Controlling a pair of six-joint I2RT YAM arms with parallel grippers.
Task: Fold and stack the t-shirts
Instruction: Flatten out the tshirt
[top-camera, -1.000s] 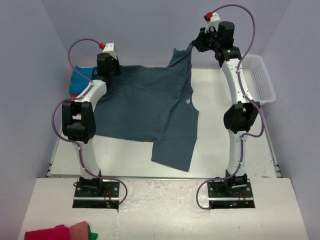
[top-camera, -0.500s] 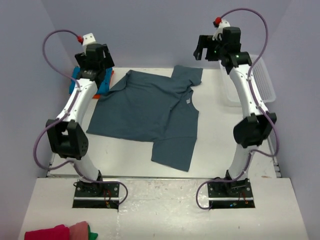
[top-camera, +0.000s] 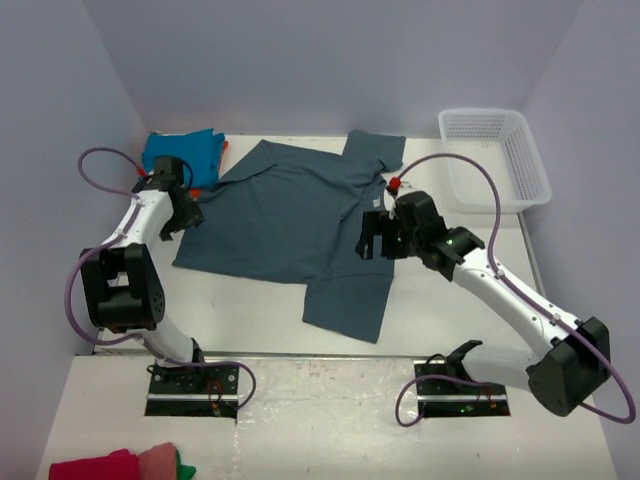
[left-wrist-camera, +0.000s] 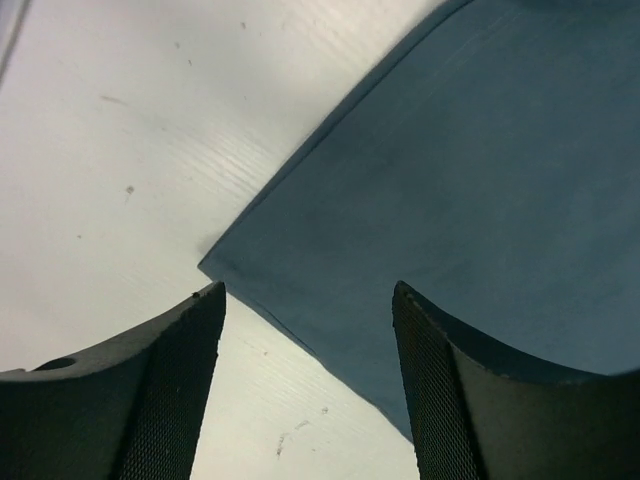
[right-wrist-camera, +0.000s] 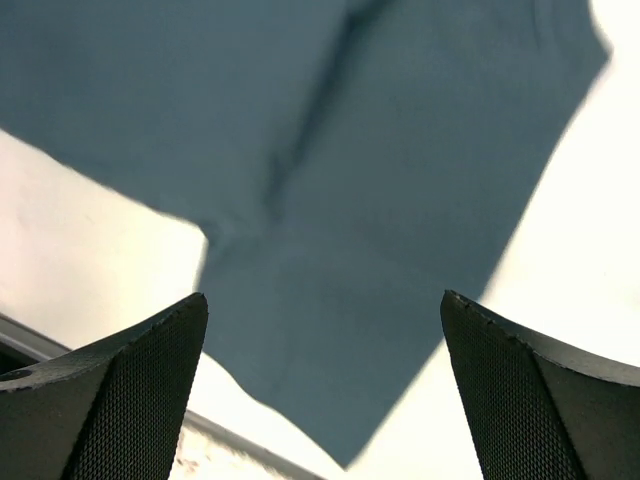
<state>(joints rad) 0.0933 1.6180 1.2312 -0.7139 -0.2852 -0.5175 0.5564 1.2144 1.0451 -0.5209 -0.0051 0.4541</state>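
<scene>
Hovering with both tools spread and empty, we are holding the left gripper (top-camera: 184, 214) above the left edge of the slate shirt (top-camera: 295, 215) and the right gripper (top-camera: 373, 238) above its right side. This shirt is lying flat on the table (top-camera: 250, 305); the turquoise shirt (top-camera: 180, 150) is lying at the far left corner.

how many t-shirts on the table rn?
3. The slate-blue shirt lies spread flat in the middle. The turquoise shirt is folded at the far-left corner. The orange shirt is under it, only an edge showing. More could be hidden there.
</scene>
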